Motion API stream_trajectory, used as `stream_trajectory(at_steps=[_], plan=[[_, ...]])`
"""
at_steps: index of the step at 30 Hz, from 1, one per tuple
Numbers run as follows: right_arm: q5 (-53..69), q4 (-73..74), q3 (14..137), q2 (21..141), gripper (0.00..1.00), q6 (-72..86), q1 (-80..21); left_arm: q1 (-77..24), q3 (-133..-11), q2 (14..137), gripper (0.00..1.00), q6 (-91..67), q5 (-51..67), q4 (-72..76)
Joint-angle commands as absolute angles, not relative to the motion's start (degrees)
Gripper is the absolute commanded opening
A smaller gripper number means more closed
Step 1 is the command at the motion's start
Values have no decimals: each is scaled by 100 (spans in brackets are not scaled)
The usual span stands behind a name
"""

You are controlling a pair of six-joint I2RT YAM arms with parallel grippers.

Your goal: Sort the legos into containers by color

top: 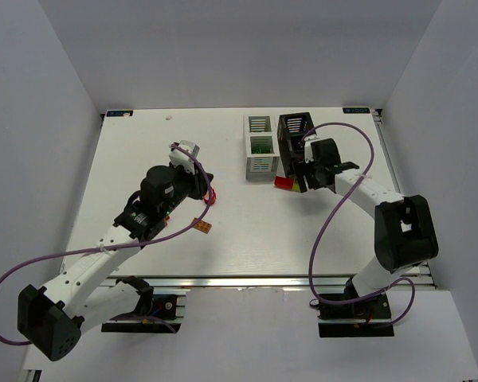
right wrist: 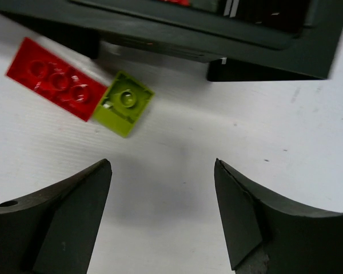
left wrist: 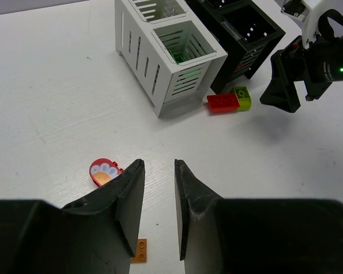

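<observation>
**A:** Where do the containers stand?

**B:** The white slatted plastic box (top: pixel 259 147), which has two compartments, sits toward the far middle of the white table (top: pixel 143 159). The black slatted plastic box (top: pixel 296 131) stands just beside the white box, on its right.

**A:** Is anything inside?

**B:** Green studded bricks (top: pixel 260 146) lie in the white box's nearer compartment. I cannot tell what the far compartment holds.

**A:** And the loose pieces?

**B:** A red studded plastic brick (top: pixel 284 182) lies flat just beside the white box's near right corner. A lime-green square plastic brick (right wrist: pixel 124 103) touches the red brick's end, on the side away from the white box. A small flat orange plate (top: pixel 201 227) lies well apart from the white box, off to its near left. A red rounded piece with a pale scalloped pattern (left wrist: pixel 104 171) lies closer to the white box than the orange plate does.

**A:** What about the grippers?

**B:** The right gripper (right wrist: pixel 163 168) hovers off the white box's near right, just beside the red and lime-green bricks. Its fingers are spread wide and nothing is between them. The left gripper (left wrist: pixel 159 165) hangs to the white box's near left, above the orange plate. Its fingers are parted by only a narrow gap and pinch nothing.
</observation>
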State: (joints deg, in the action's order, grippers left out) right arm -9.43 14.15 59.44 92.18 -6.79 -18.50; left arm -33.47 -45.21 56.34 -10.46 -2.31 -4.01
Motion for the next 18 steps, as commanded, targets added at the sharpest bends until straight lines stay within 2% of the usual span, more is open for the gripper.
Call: stream_trajectory(at_steps=[1, 8, 13, 18], plan=[[-449, 1274, 5968, 9105, 78, -238, -1925, -3305, -4526, 5476, 38, -993, -158, -325], [-947, 757, 5643, 9343, 79, 403, -1925, -3305, -4518, 5440, 38, -993, -141, -325], [-1221, -324, 5063, 9211, 76, 466, -1960, -3305, -4526, 5423, 38, -993, -114, -325], [-1222, -536, 4992, 9202, 76, 457, -2056, -3305, -4526, 5423, 38, -993, -97, -325]])
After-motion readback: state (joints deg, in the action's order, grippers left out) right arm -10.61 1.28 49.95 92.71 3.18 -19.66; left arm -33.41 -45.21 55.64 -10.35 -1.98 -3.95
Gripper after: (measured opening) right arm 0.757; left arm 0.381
